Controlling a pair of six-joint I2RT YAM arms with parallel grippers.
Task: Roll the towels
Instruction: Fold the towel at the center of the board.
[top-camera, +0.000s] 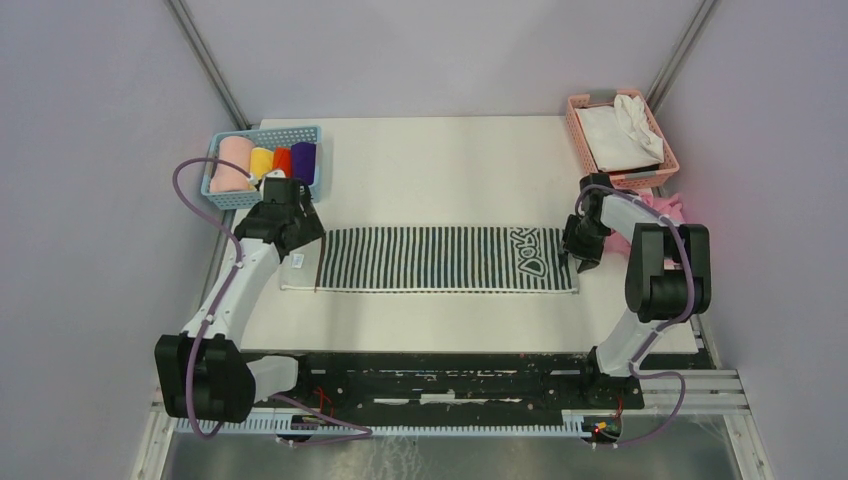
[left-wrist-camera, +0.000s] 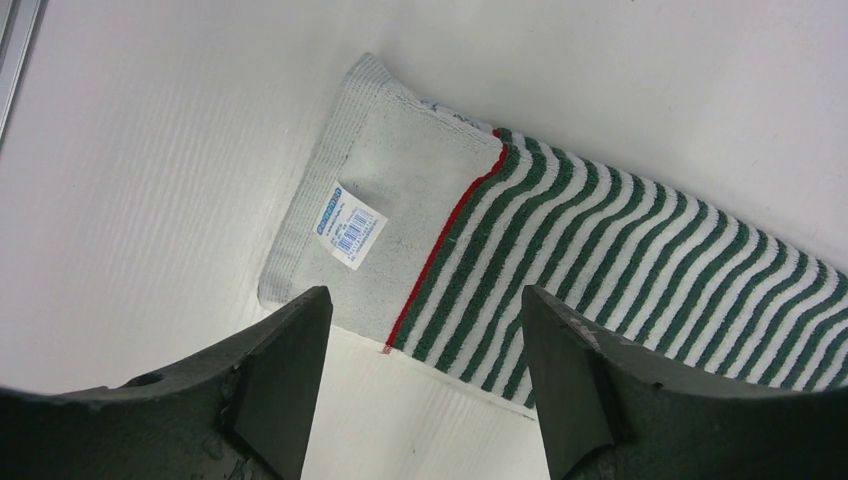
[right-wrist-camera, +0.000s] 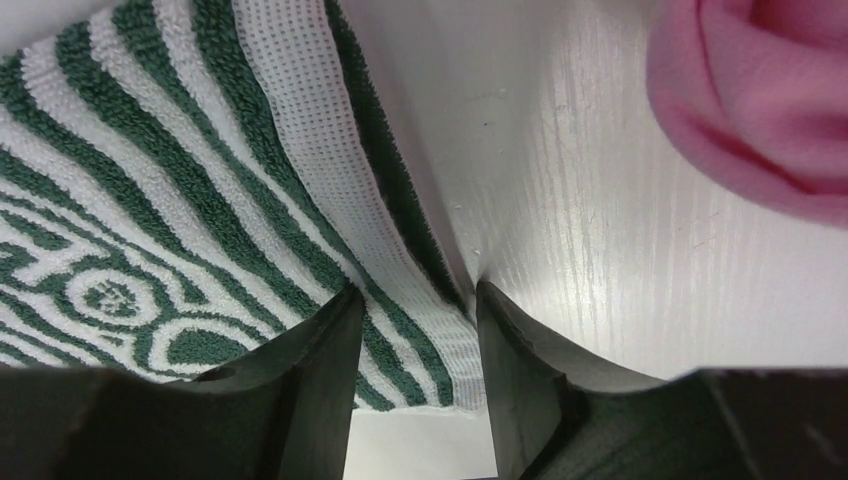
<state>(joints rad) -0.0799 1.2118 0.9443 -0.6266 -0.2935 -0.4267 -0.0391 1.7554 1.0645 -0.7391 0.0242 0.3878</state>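
Overhead, the left pincer (top-camera: 296, 236) hides the striped towel's (top-camera: 440, 258) far-left corner.

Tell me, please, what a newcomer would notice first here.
The striped towel, spread flat across the table, draws the eye, with the left gripper open over its plain labelled end and the right gripper at its lettered end. Next come the blue basket of bright rolls at far left and the pink basket with a white cloth at far right.
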